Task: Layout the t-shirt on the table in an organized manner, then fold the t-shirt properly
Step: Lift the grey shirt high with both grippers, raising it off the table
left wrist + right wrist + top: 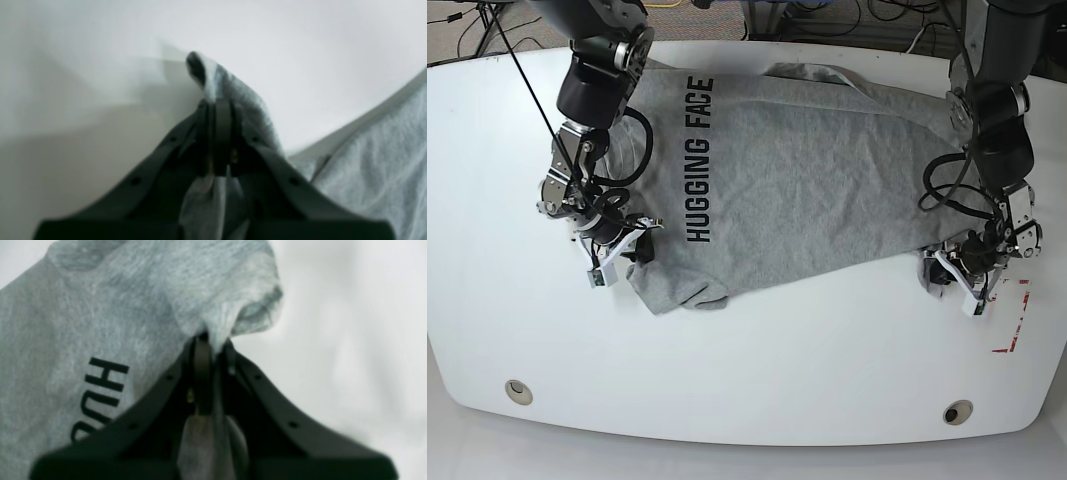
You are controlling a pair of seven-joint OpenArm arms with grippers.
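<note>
The heather-grey t-shirt (807,170) lies spread across the white table (747,400), with the black "HUGGING FACE" letters up and running along its left part. My right gripper (634,248) is at the shirt's front left edge. In the right wrist view it (213,343) is shut on a bunched fold of the t-shirt (140,306). My left gripper (939,265) is at the shirt's front right corner. In the left wrist view it (218,105) is shut on a pinch of the t-shirt (383,160), just above the table (300,50).
Two round grommet holes (518,391) (957,411) sit near the table's front edge. A red-and-white tape mark (1012,320) lies front right, close to my left gripper. Cables and floor show beyond the far edge.
</note>
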